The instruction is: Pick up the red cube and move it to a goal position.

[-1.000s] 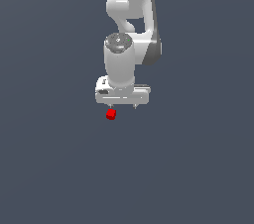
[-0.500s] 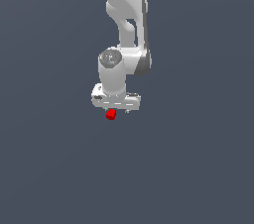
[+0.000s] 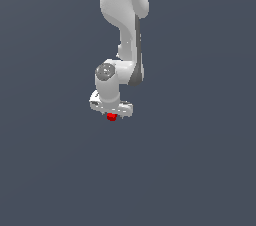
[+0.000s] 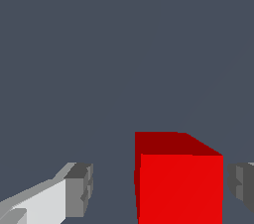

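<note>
Red cube (image 3: 111,117) sits directly beneath the white gripper (image 3: 111,110) in the exterior view. From the wrist camera, the red cube (image 4: 178,181) lies between the spread fingers (image 4: 78,190), gaps visible on both sides, nothing grasped.
</note>
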Robot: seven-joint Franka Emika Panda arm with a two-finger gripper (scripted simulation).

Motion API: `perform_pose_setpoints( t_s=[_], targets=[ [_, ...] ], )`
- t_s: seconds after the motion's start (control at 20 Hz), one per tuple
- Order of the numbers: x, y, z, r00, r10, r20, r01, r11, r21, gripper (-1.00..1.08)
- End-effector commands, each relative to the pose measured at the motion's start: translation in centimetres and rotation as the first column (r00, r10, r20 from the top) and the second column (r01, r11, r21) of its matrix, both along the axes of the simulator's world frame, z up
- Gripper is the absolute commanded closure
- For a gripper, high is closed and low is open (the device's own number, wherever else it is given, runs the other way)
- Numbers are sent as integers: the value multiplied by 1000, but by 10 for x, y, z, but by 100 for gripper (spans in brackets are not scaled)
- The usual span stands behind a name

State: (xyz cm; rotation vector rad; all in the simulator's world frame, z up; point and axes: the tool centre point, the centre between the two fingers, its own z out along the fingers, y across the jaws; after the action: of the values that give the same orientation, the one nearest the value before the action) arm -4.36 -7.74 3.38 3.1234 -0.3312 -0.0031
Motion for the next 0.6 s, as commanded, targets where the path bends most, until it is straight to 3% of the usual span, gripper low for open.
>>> perform_pose_setpoints(
  t_s=[0.0,0.25,0.3,0.55],
  targets=[
    [-2,-4,-9,1000,-13,2,13,1000,-1,-92],
    [-3,-6,-14,1000,-20,2,20,1000,0,-92],
    [-3,-6,-14,1000,-20,2,20,1000,0,108],
    [-3,-6,-14,1000,-20,2,20,1000,0,108]
  ],
)
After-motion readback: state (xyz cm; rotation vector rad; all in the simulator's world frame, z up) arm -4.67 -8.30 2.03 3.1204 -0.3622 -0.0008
